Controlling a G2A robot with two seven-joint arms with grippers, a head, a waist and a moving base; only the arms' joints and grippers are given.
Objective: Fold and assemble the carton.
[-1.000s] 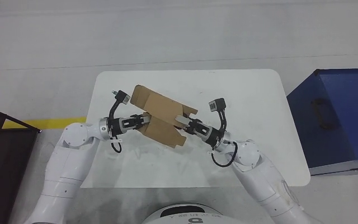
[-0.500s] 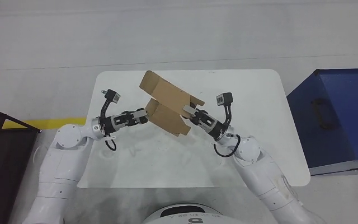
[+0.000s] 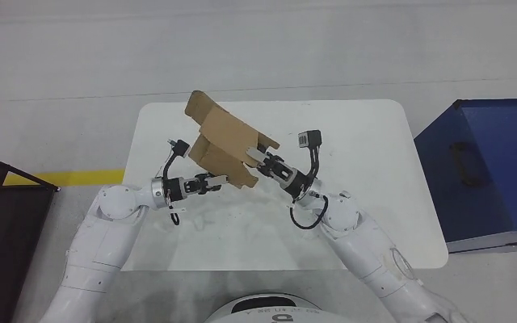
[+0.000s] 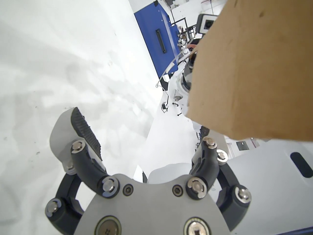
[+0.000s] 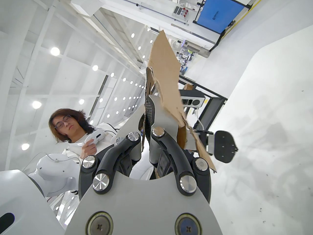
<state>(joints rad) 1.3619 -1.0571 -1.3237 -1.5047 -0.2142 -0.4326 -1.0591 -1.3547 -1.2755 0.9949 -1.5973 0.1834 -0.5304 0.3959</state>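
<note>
The brown carton (image 3: 224,144) hangs partly folded and tilted above the middle of the white table (image 3: 363,161). My right gripper (image 3: 257,156) is shut on its right edge; in the right wrist view the fingers (image 5: 156,121) pinch the torn cardboard (image 5: 163,74) edge-on. My left gripper (image 3: 213,180) sits at the carton's near left corner, open. In the left wrist view its ribbed pad (image 4: 85,133) stands free over the table, and the carton (image 4: 251,69) hangs over the other finger (image 4: 210,147) with nothing between the jaws.
A blue bin (image 3: 477,174) stands on the floor beyond the table's right edge. A dark frame (image 3: 24,190) and a yellow floor line (image 3: 81,175) lie off the left edge. Bare table top spreads around both arms.
The right gripper has swung the carton left and farther back. The left gripper let go of the carton, sank a little, and now sits open at its near corner.
</note>
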